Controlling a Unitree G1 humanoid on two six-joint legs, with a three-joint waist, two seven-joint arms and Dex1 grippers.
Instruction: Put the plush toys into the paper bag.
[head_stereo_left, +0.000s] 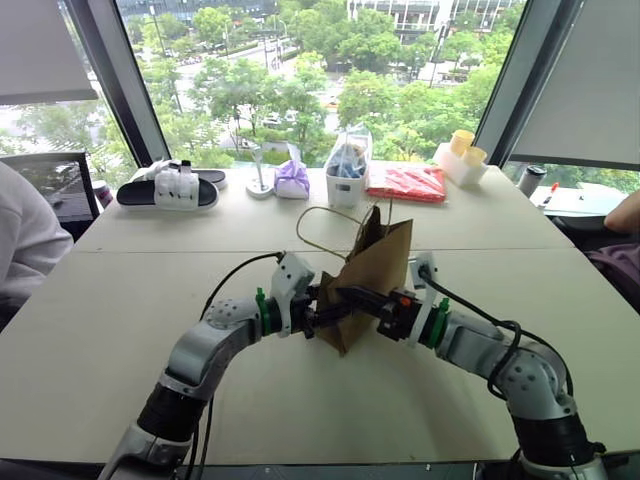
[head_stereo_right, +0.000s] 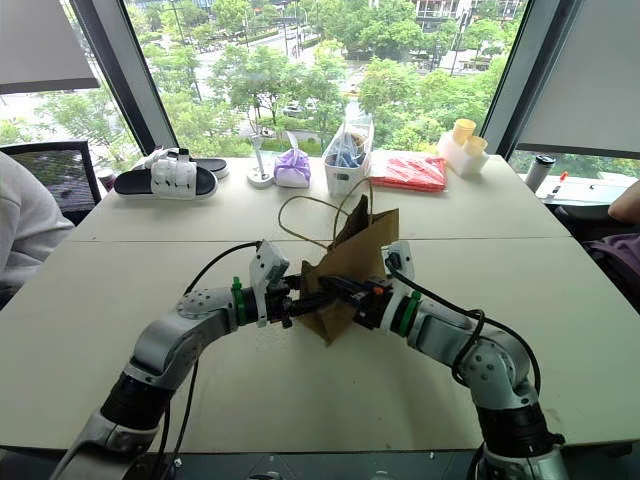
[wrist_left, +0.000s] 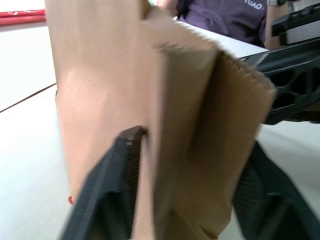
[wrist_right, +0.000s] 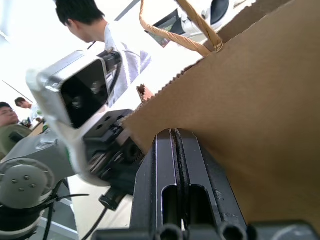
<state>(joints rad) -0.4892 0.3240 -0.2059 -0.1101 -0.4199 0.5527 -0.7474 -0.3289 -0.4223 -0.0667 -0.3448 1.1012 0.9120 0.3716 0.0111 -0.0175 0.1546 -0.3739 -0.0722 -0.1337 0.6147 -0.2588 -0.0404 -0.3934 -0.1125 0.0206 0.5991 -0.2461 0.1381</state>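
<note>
Right claw (head_stereo_left: 352, 298) shut on nothing against the paper bag (head_stereo_left: 375, 270), fingers flat together on the brown wall per the right wrist view. Left claw (head_stereo_left: 322, 318) straddles the bag's folded edge from the other side; left wrist view has one finger (wrist_left: 117, 170) against the paper and the other behind the fold, but can't tell if it's actually pinching. Bag is centre frame, lifted and tilted between the two claws over the white counter (head_stereo_left: 120, 300), serrated rim up, twine handles (head_stereo_left: 325, 228) looping off toward the far side. Plush toys: can't see either one. Far edge of the counter, upper part of frame: black-and-white sandals (head_stereo_left: 170, 188) upper left, purple cloth bundle (head_stereo_left: 292, 180), clear plastic bag of items (head_stereo_left: 347, 165), red flat package (head_stereo_left: 407, 183), yellow cups (head_stereo_left: 466, 147) upper right. Person's white sleeve (head_stereo_left: 25, 240) at left edge.
</note>
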